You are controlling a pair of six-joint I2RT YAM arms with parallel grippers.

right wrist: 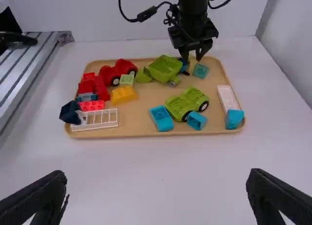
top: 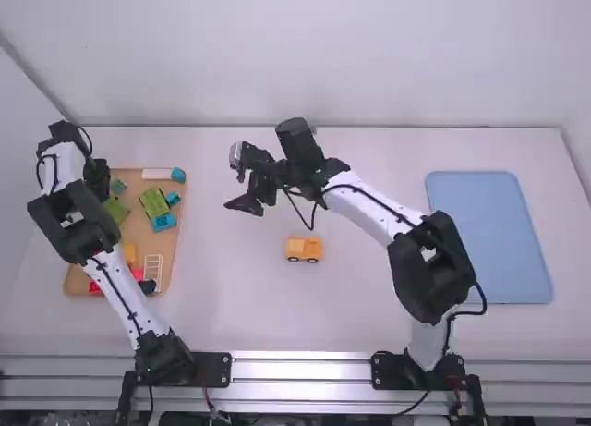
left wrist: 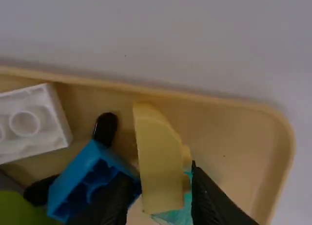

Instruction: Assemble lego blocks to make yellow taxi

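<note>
Furthest left, the left pincer point(top: 98, 178) was over the far-left part of the tan tray point(top: 137, 232), its two fingers open around a yellow block point(left wrist: 158, 161) with a sloped side. A teal block point(right wrist: 200, 71) lay on the tray just beside that pincer. Red pieces point(right wrist: 100, 88) and an orange-yellow piece point(right wrist: 124, 94) sat toward the tray's near end, with a white grid piece point(right wrist: 101, 118) by its near right corner. Green pieces point(right wrist: 165, 69) lay further up, beside a green wheeled base point(right wrist: 187, 103) that had blue blocks point(right wrist: 161, 118) near it. A white block point(right wrist: 227, 98) lay at the far right corner, a blue sloped block point(right wrist: 234, 118) at its end.

To the right of the tray, the right pincer point(top: 237, 180) hung over the white counter point(top: 231, 287), its fingers spread wide with nothing between them. Further right and nearer the camera, a small yellow vehicle point(top: 303, 249) stood on the counter. Furthest right lay a blue mat point(top: 489, 237).
</note>
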